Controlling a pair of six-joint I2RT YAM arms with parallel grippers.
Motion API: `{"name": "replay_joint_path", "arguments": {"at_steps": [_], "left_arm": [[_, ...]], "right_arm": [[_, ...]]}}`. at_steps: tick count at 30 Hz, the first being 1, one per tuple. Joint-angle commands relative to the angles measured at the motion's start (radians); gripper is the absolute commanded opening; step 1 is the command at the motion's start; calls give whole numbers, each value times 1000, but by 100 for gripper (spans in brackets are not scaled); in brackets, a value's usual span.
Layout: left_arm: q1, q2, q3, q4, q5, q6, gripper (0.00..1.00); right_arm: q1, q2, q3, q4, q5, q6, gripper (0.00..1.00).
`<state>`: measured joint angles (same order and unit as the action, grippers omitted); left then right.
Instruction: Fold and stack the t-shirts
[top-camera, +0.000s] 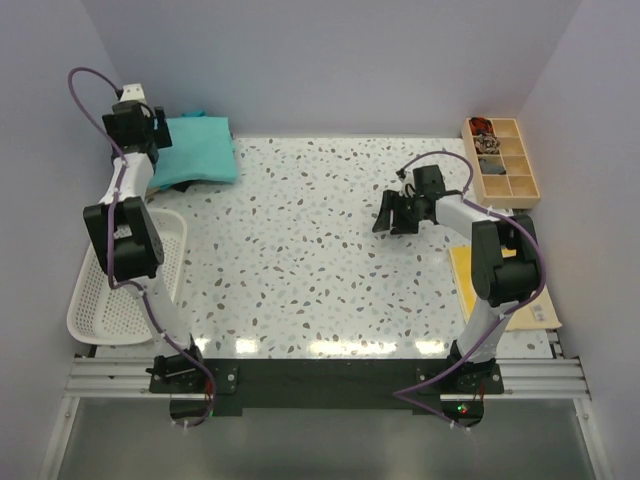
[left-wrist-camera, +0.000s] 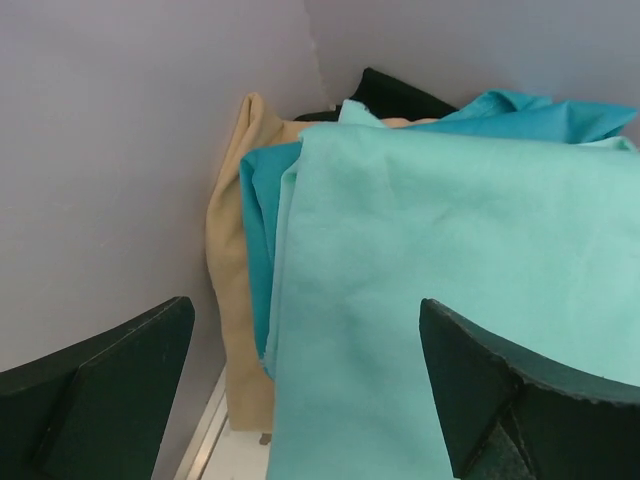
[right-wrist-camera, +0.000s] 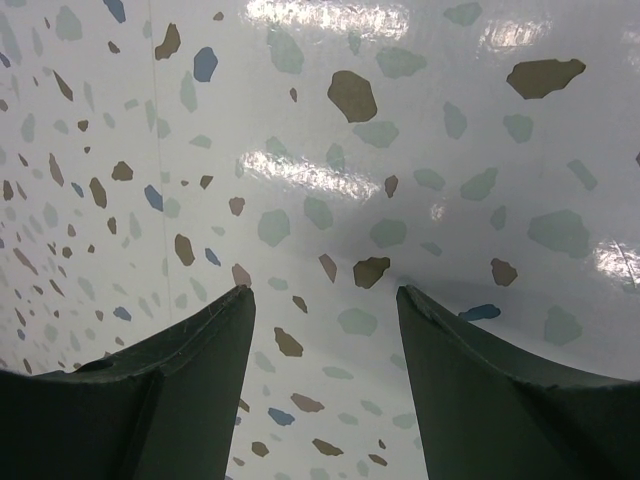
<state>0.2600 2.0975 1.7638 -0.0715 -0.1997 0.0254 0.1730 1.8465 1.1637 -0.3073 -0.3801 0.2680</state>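
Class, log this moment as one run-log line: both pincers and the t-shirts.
stage: stacking | left pincer: open above sea-green t-shirt atop stack | right pincer: open, empty, over table

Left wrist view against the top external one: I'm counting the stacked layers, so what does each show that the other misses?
Both views show the tan t-shirt and dark t-shirt peeking out past the top layers. Only the top external view shows the white mesh basket, the compartment tray and the right gripper over the speckled table. Both show the light sea-green t-shirt lying over the teal-blue t-shirt.
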Motion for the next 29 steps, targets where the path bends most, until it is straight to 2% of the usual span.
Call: {"name": "replay_joint_path", "arguments": {"at_steps": [1,7,11,12,14,17,18,25,29], "left_arm": [[-37,-204,-30,101,-14,-91,100],[-212,-586,-300,267,126,-125,100],[-347,-757,-517,321,224,-252,100],[-407,-789,-559,335,290,-239,100],[-468,-875,-663,361,266,-261,100],[-534,-970,-765,314,232,-333,100],[-553,-991,-783,247,214,-352,100],[-590,-1255,-1101,233,241,-343,100],[-631,-1344,-1191,257,116,-356,100]], "right_arm": [[3,-49,19,25,-17,-13,63],[11,-108,-33,60,24,-4,64],[19,-196,-61,54,52,8,64],[28,-220,-85,53,64,10,64],[42,-307,-122,54,75,13,64],[60,-425,-203,39,99,16,65],[66,-458,-246,30,112,16,65],[92,-731,-444,13,191,53,66],[95,-817,-507,17,286,77,70]]}}
